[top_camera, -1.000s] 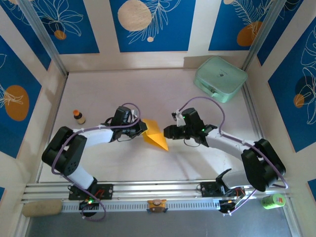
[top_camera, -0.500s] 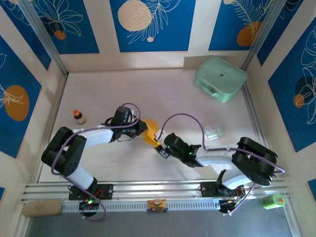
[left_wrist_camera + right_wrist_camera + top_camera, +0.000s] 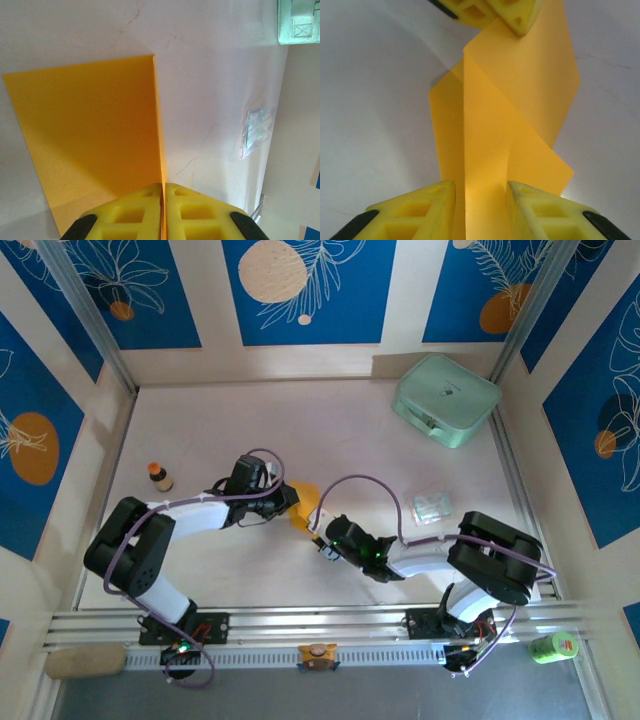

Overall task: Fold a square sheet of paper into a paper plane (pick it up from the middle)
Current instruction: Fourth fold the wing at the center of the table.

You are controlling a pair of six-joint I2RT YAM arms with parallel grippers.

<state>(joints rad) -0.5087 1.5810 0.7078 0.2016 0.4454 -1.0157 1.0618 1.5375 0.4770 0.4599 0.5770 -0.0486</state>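
Now right pincer point(image 3: 481, 192) swung in, jaws apart astride folded paper point(image 3: 520, 100); left pincer point(image 3: 163, 192) clamped on its edge

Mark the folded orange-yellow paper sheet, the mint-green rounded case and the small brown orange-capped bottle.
orange-yellow paper sheet point(image 3: 90, 135): left wrist view, flat face.
mint-green rounded case point(image 3: 446, 400): top external view, lid centre.
small brown orange-capped bottle point(image 3: 160, 479): top external view, body.

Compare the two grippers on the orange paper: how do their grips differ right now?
The left gripper has its jaws pressed together, pinching the orange sheet; the right gripper has its jaws apart, the sheet running between them. From above, the left gripper meets the sheet from the left, the right gripper from the near side. Both have yellow fingers.
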